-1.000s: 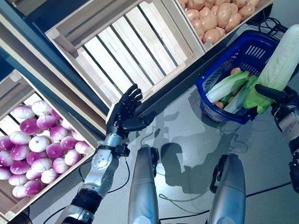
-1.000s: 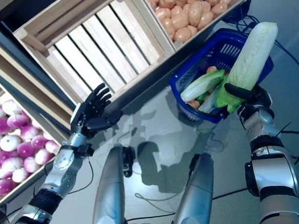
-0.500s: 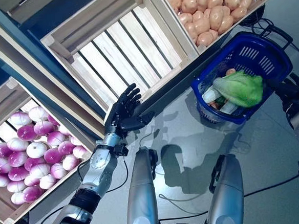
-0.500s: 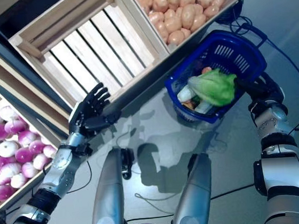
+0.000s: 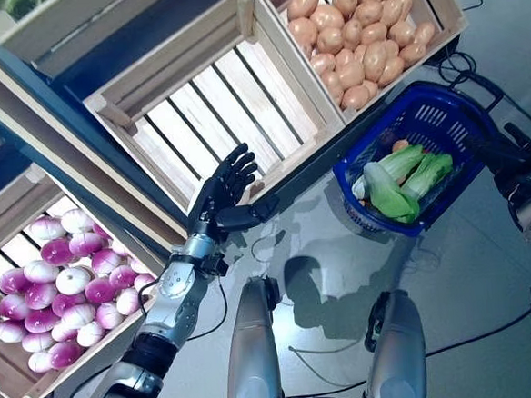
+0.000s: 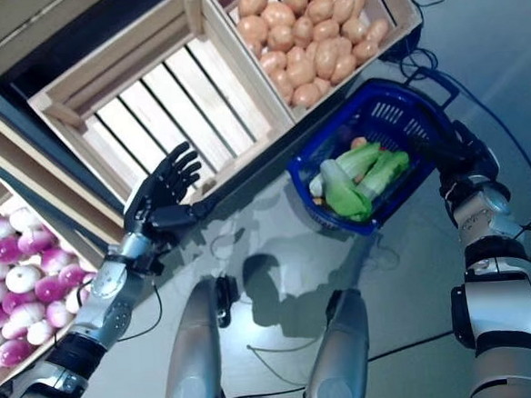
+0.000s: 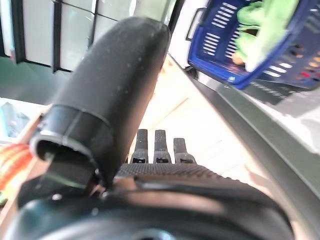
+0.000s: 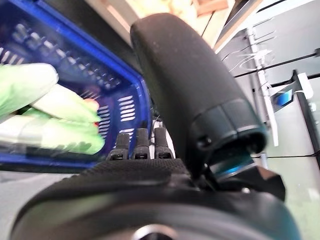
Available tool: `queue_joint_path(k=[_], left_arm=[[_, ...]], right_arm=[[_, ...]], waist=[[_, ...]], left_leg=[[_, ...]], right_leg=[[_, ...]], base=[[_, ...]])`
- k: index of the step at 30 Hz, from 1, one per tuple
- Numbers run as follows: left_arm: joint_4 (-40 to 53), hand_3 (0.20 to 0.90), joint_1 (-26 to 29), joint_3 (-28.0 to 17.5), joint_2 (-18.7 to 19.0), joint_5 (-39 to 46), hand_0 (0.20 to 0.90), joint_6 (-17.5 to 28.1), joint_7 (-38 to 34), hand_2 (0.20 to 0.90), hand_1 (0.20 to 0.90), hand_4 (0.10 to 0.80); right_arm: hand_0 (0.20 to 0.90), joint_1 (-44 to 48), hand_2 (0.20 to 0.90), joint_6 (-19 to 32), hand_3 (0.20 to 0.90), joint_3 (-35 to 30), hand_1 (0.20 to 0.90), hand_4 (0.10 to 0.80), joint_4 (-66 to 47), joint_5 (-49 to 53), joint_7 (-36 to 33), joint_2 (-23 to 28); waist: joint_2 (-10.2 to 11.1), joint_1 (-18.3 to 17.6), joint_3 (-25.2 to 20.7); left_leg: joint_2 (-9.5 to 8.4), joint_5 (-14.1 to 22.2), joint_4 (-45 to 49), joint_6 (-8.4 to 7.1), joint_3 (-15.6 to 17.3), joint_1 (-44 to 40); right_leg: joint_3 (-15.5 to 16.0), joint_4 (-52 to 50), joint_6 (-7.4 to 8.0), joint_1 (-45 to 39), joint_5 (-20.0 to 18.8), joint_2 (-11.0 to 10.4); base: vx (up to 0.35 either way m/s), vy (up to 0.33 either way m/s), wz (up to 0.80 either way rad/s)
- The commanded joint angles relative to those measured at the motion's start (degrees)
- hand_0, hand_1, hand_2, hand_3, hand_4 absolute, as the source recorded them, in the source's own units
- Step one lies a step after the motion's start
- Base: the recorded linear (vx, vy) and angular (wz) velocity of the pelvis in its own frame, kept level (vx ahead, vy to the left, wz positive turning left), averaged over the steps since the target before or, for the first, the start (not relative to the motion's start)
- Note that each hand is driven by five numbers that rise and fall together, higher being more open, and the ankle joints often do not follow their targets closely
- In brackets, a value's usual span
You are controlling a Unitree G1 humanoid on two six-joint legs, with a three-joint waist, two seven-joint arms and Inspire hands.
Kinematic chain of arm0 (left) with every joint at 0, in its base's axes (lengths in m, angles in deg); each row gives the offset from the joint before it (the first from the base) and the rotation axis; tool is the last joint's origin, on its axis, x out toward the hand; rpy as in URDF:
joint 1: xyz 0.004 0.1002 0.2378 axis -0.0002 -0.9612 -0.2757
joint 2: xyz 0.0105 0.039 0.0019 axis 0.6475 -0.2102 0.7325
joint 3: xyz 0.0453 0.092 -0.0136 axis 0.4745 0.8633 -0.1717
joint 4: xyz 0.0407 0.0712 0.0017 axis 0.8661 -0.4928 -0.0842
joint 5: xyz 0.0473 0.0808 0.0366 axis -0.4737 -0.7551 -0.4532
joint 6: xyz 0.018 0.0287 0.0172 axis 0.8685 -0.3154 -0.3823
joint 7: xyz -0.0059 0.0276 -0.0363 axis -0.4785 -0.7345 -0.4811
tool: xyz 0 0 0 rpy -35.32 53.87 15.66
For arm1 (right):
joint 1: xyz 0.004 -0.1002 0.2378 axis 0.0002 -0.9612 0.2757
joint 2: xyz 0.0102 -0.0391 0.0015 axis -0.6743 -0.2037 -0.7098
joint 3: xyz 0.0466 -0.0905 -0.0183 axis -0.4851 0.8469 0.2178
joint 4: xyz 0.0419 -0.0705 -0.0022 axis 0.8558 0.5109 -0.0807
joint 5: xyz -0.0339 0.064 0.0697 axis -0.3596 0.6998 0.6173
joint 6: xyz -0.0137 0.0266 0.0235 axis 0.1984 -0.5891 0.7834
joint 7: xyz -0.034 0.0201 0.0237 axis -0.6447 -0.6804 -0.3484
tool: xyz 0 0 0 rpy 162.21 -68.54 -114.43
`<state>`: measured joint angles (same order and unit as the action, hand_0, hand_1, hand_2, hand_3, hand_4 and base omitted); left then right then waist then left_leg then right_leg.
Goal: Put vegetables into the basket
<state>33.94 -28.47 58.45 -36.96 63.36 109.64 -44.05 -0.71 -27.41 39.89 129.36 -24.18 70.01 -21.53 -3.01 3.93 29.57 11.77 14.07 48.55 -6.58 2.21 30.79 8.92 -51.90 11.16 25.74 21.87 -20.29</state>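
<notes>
Basket [image 5: 459, 103]: blue, on the floor, holding cabbage [image 5: 401, 179].
Right hand [image 5: 516, 154]: empty, fingers straight, beside basket.
Left hand [image 5: 221, 195]: empty, fingers spread, before a crate [image 5: 206, 103].

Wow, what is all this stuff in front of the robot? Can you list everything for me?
Basket: one, blue, on the floor at the robot's right.
Cabbages: green and white, count unclear, lying in the basket.
Crates: three in view, pale wood; the middle one empty.
Potatoes: many, tan, in the right crate.
Turnips: many, purple and white, in the left crate.
Left hand: dark, open, by the middle crate.
Right hand: dark, open, beside the basket.
</notes>
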Motion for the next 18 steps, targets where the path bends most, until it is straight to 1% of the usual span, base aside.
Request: queue_joint_path(k=[1, 2, 4, 5, 6, 7, 8, 9, 10, 12, 14, 15, 18], left_arm=[[2.24, 0.900, 2.29, -2.38, 1.19, -1.99, 0.900, 3.85, 1.86, 0.900, 0.900, 0.800], [2.09, 0.900, 2.23, -2.48, 0.94, -2.13, 0.900, 3.48, 2.10, 0.900, 0.900, 0.800], [1.04, 0.900, 1.65, -2.96, -0.64, -3.00, 0.900, 0.92, 2.87, 0.900, 0.900, 0.800], [0.75, 0.900, 1.39, -3.04, -0.89, -3.19, 0.900, 0.54, 2.93, 0.900, 0.900, 0.800], [0.64, 0.900, 1.25, -3.06, -0.98, -3.16, 0.900, 0.28, 2.99, 0.900, 0.900, 0.800], [-0.17, 0.900, 0.35, -3.31, -1.98, -4.18, 0.900, -0.78, 3.01, 0.900, 0.900, 0.800], [-0.94, 0.900, -1.06, -3.47, -2.91, -5.45, 0.900, -1.55, 2.75, 0.900, 0.900, 0.800], [-2.27, 0.900, -2.41, -3.56, -4.24, -6.99, 0.900, -2.17, 2.07, 0.900, 0.900, 0.800], [-3.02, 0.900, -3.54, -3.68, -4.92, -7.76, 0.900, -2.72, 1.62, 0.900, 0.900, 0.800], [-3.80, 0.900, -4.98, -3.74, -5.47, -8.52, 0.900, -3.13, 1.11, 0.900, 0.900, 0.800], [-6.74, 0.900, -9.52, -4.44, -7.26, -10.77, 0.900, -2.73, 0.32, 0.900, 0.900, 0.800], [-7.05, 0.900, -10.14, -4.53, -7.58, -10.93, 0.900, -2.75, 0.15, 0.900, 0.900, 0.800], [-10.71, 0.900, -13.52, -5.23, -10.31, -10.58, 0.900, -3.35, -0.28, 0.900, 0.900, 0.800]], right_arm=[[0.900, -3.51, 0.900, 4.03, 0.900, -0.97, 0.900, 0.800, -2.89, 2.42, 5.62, -3.51], [0.900, -4.06, 0.900, 3.96, 0.900, -0.98, 0.900, 0.800, -3.07, 1.75, 5.89, -3.91], [0.900, -6.86, 0.900, 3.71, 0.900, -0.63, 0.900, 0.800, -4.23, 1.63, 6.32, -6.36], [0.900, -7.49, 0.900, 3.49, 0.900, -0.78, 0.900, 0.800, -4.64, 2.48, 6.57, -6.86], [0.900, -7.73, 0.900, 3.23, 0.900, -0.82, 0.900, 0.800, -4.78, 3.01, 6.83, -7.03], [0.900, -9.58, 0.900, 2.20, 0.900, -1.05, 0.900, 0.800, -6.08, 3.45, 6.67, -8.70], [0.900, -11.77, 0.900, 2.38, 0.900, -0.94, 0.900, 0.800, -7.57, 2.25, 6.26, -10.41], [0.900, -13.92, 0.900, 3.36, 0.900, -0.25, 0.900, 0.800, -9.66, 1.58, 5.55, -12.46], [0.900, -15.65, 0.900, 3.86, 0.900, 0.09, 0.900, 0.800, -11.43, 1.82, 5.24, -13.61], [0.900, -17.85, 0.900, 4.88, 0.900, 0.37, 0.900, 0.800, -13.60, 2.54, 4.54, -14.92], [0.900, -25.12, 0.900, 7.31, 0.900, 1.00, 0.900, 0.800, -20.83, 1.74, 3.71, -19.80], [0.900, -26.49, 0.900, 7.80, 0.900, 1.30, 0.900, 0.800, -21.92, 1.40, 3.58, -20.77], [0.900, -33.10, 0.900, 10.30, 0.900, 3.72, 0.900, 0.800, -25.48, -1.29, 3.52, -26.01]], waist=[[3.21, 0.62, -10.70], [3.35, 0.58, -11.04], [4.20, 0.34, -13.24], [4.34, 0.21, -13.81], [4.38, 0.19, -13.82], [4.77, 0.03, -15.38], [5.09, -0.09, -16.61], [5.25, -0.28, -18.19], [5.30, -0.40, -19.04], [5.32, -0.50, -19.84], [5.31, -1.27, -21.77], [5.26, -1.42, -22.03], [4.99, -2.07, -23.59]], left_leg=[[0.63, -0.05, -10.54, 1.74, 0.25, -7.89], [0.61, -0.52, -11.49, 1.72, 0.38, -8.60], [0.49, -3.95, -19.02, 1.45, 1.47, -13.61], [0.49, -5.09, -20.92, 1.41, 1.84, -14.63], [0.52, -4.97, -21.06, 1.33, 1.95, -15.12], [0.12, -6.64, -25.02, 1.13, 2.71, -17.53], [-0.30, -7.97, -28.27, 1.10, 3.38, -19.95], [-0.91, -9.76, -32.53, 1.11, 3.72, -22.00], [-1.27, -10.77, -35.27, 1.13, 3.98, -23.78], [-1.67, -11.98, -38.42, 1.11, 4.22, -25.78], [-2.45, -14.02, -44.48, 1.35, 5.29, -29.48], [-2.50, -14.29, -45.45, 1.35, 5.44, -29.99], [-2.77, -15.57, -50.23, 1.45, 6.51, -33.13]], right_leg=[[1.18, 9.64, -5.45, -3.74, -8.74, 1.01], [1.36, 10.71, -5.42, -4.56, -9.08, 1.27], [2.55, 19.48, -5.06, -10.19, -11.80, 3.11], [2.72, 21.60, -4.94, -11.27, -12.75, 3.54], [2.70, 21.77, -4.83, -11.74, -12.62, 3.62], [3.26, 26.40, -4.45, -14.46, -13.94, 4.65], [3.70, 30.48, -4.25, -17.29, -15.18, 5.45], [3.84, 35.11, -4.00, -19.62, -16.60, 6.31], [3.90, 37.80, -3.78, -21.36, -17.45, 6.84], [3.89, 40.63, -3.53, -23.25, -18.46, 7.40], [3.09, 46.09, -3.06, -26.60, -20.61, 8.60], [2.99, 46.95, -2.99, -26.93, -21.00, 8.72], [2.65, 50.98, -2.73, -29.15, -22.76, 9.34]], base=[[0.034, -0.029, -0.14], [0.076, -0.055, -0.08], [0.107, -0.064, -0.06], [0.070, -0.038, -0.13], [0.105, -0.037, -0.09], [0.171, -0.050, -0.06], [0.239, -0.052, -0.04], [0.210, -0.024, -0.08], [0.156, 0.002, -0.13], [0.107, 0.015, -0.23], [0.112, 0.031, -0.23], [0.064, 0.036, -0.20], [0.056, 0.040, -0.15]])
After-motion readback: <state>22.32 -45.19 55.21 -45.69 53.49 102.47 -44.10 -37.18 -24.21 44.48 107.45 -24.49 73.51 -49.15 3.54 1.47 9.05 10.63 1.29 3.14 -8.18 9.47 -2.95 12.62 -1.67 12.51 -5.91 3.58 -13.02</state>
